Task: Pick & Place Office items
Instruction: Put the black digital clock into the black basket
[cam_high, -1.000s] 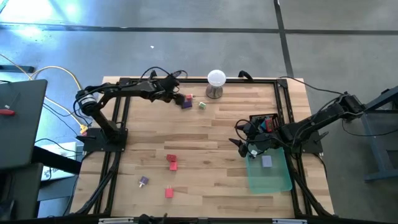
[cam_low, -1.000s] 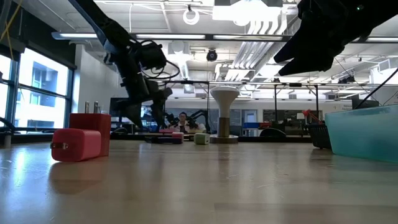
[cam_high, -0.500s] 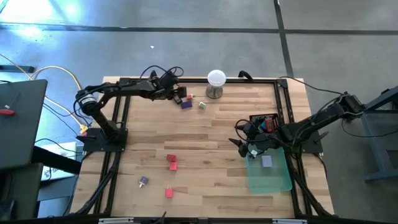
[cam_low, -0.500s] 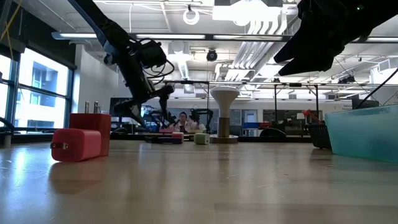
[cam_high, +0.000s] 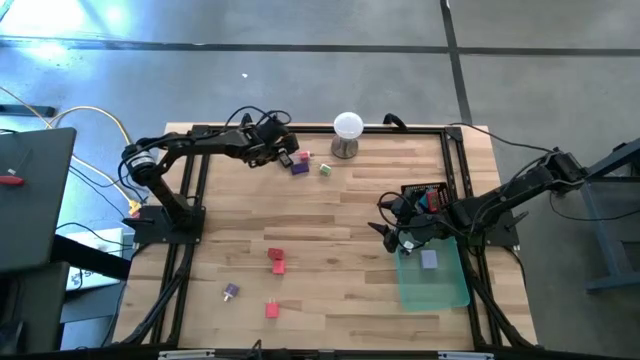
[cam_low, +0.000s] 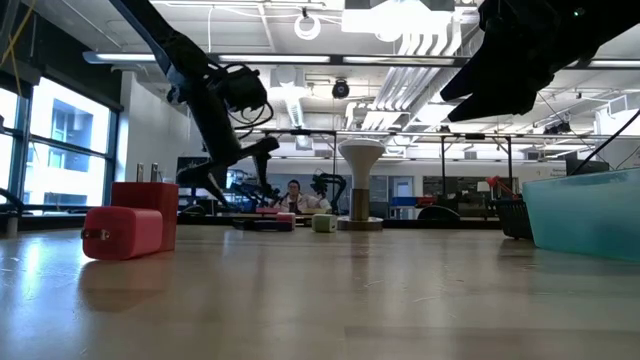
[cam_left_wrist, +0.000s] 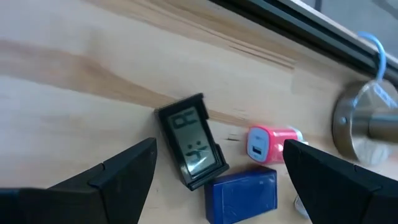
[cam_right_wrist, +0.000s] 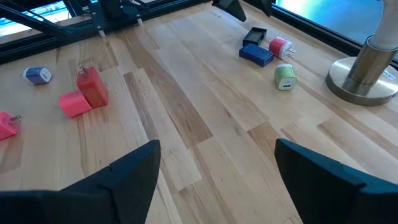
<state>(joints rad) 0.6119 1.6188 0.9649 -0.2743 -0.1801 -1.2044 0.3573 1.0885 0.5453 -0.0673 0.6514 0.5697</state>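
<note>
**Left arm hovers over a small pile at the back of the table**

The left gripper (cam_high: 284, 158) is up in the air near the back edge of the table (cam_high: 330, 215). Its fingers are spread wide and hold nothing. Right under it lie three small things close together: a black clock (cam_left_wrist: 191, 140) with a little screen, a blue block (cam_left_wrist: 241, 195) and a pink plug (cam_left_wrist: 268, 142). The clock and the blue block look like they touch. The pink plug is just beside them. A pale green plug (cam_right_wrist: 285, 76) sits near, next to the white ball (cam_high: 347, 125) on its metal stand.

The right gripper (cam_high: 393, 235) waits near the far end of the green tray (cam_high: 450, 290), also spread open and empty. One lavender piece (cam_high: 429, 260) lies in the tray. Two red blocks (cam_high: 276, 260), a purple plug (cam_high: 231, 291) and a pink piece (cam_high: 271, 309) are still out on the wood at the front.

These things look small, hard and light. They will not squash, but smooth plastic can slip. The clock lies flat, so I would pinch it across its two long sides. It sits tight against the blue block, so a finger may bump that block. The pink plug may be easier to pinch, by its flat sides, not its metal pins.
</note>
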